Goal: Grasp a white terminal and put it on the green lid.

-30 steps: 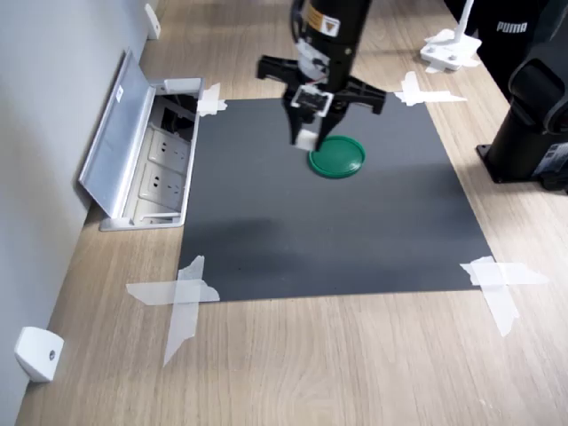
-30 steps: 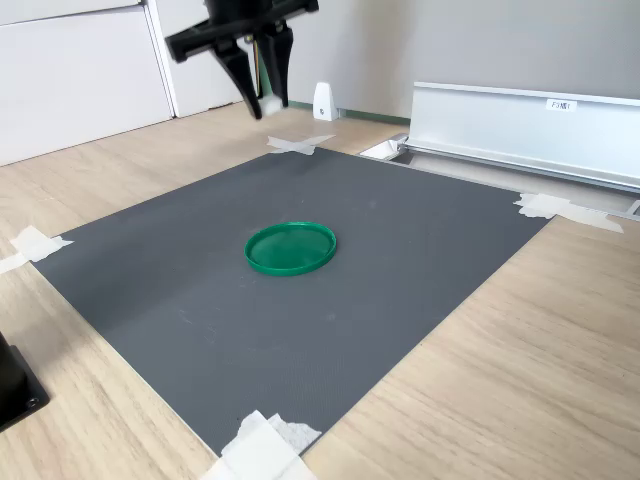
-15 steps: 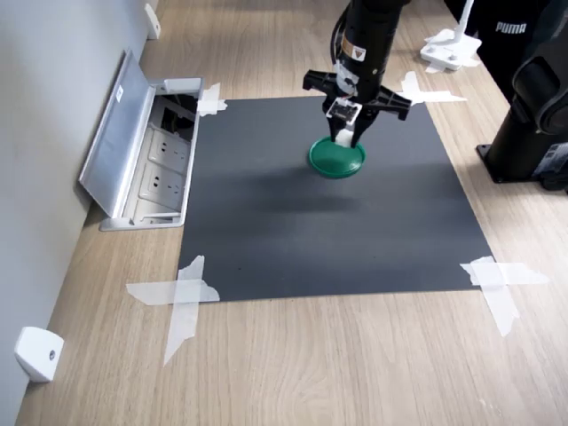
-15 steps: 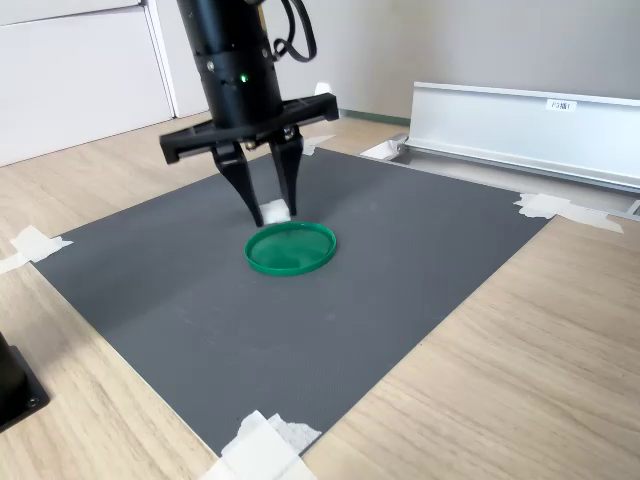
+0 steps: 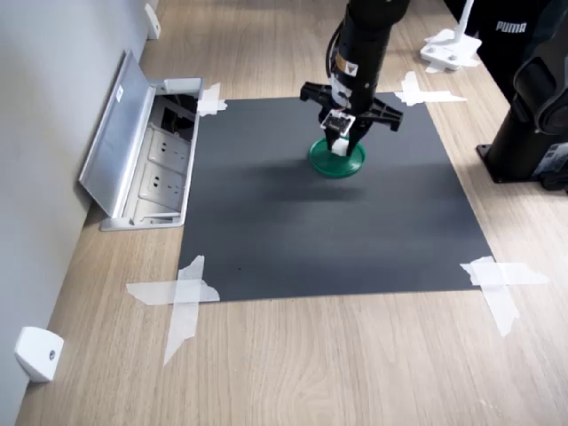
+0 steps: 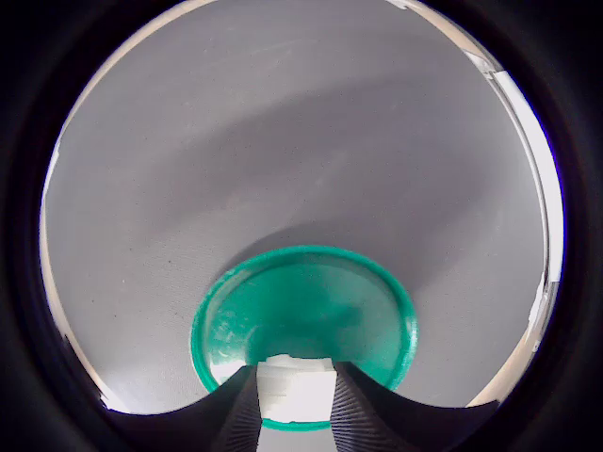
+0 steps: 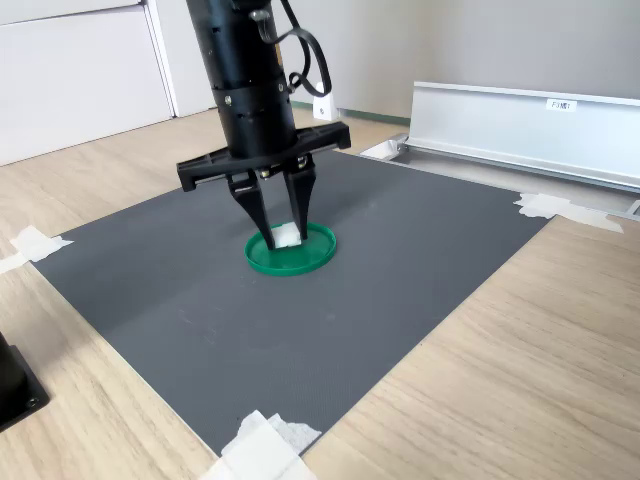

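Item: tiny white plastic terminal block (image 7: 288, 236), roughly cubic; no long axis or pointing direction could be made out.
Position: inside the rim of the flat round dark-green plastic lid (image 7: 291, 258), between the fingertips; contact with the lid surface could not be told.
Holder: black two-finger gripper (image 7: 285, 235) on the black arm, pointing straight down, fingers clamped on the terminal's two opposite sides (image 6: 294, 388).
Lid: lay flat on the dark grey square mat (image 5: 355, 240), taped at its corners to the light wooden tabletop (image 5: 337, 355).

Black arm (image 7: 245, 70), yellow warning label (image 5: 343, 65)
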{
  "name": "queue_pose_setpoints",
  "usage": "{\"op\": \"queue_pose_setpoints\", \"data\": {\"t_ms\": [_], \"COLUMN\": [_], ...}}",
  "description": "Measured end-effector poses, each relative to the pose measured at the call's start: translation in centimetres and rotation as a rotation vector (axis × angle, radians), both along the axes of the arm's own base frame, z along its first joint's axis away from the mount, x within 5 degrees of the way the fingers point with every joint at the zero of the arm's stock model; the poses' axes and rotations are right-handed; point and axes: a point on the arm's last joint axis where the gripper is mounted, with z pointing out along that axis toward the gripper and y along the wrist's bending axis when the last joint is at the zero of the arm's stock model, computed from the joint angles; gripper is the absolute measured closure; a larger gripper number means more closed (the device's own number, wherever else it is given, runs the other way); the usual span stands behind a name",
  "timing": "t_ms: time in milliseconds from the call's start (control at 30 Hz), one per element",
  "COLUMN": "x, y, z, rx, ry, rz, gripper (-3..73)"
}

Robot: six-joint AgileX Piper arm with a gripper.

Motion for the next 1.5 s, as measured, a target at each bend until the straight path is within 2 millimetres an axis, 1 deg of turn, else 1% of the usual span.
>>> {"op": "queue_pose_setpoints", "data": {"t_ms": [67, 133, 200, 267, 367, 400, 467, 567, 633, 733, 800, 867, 1000, 1067, 1100, 1133, 1200, 1267, 1433, 1500], "x": [0.0, -0.1, -0.1, -0.1, -0.2, -0.3, -0.5, -1.5, -2.6, -4.7, -6.1, -7.4, -10.4, -11.7, -12.3, -12.7, -13.7, -14.6, -17.0, -17.7], "y": [0.0, 0.0, 0.0, 0.0, 0.1, 0.1, 0.3, 0.6, 0.8, 1.1, 1.2, 1.2, 1.4, 1.5, 1.5, 1.6, 1.7, 1.6, 1.2, 1.1], "z": [-0.1, -0.1, -0.1, 0.0, 0.7, 1.2, 2.5, 6.1, 8.7, 12.1, 13.6, 14.9, 17.4, 18.2, 18.4, 18.6, 18.3, 17.6, 14.0, 12.5], "rx": [-0.002, -0.002, -0.002, 0.000, 0.013, 0.018, 0.032, 0.073, 0.105, 0.177, 0.235, 0.301, 0.419, 0.485, 0.521, 0.560, 0.628, 0.659, 0.638, 0.668], "ry": [0.006, 0.012, 0.014, 0.008, -0.026, -0.049, -0.112, -0.290, -0.423, -0.589, -0.665, -0.730, -0.869, -0.952, -0.987, -1.023, -1.077, -1.097, -1.127, -1.161], "rz": [0.001, 0.000, -0.001, -0.005, -0.021, -0.026, -0.036, -0.067, -0.098, -0.201, -0.281, -0.367, -0.477, -0.516, -0.532, -0.552, -0.587, -0.617, -0.684, -0.724], "gripper": [42.2, 39.0, 32.6, 21.6, 9.1, 5.7, 1.7, 0.0, 0.4, 4.7, 10.8, 19.2, 43.9, 57.8, 62.6, 65.7, 68.7, 69.5, 70.0, 70.0]}}
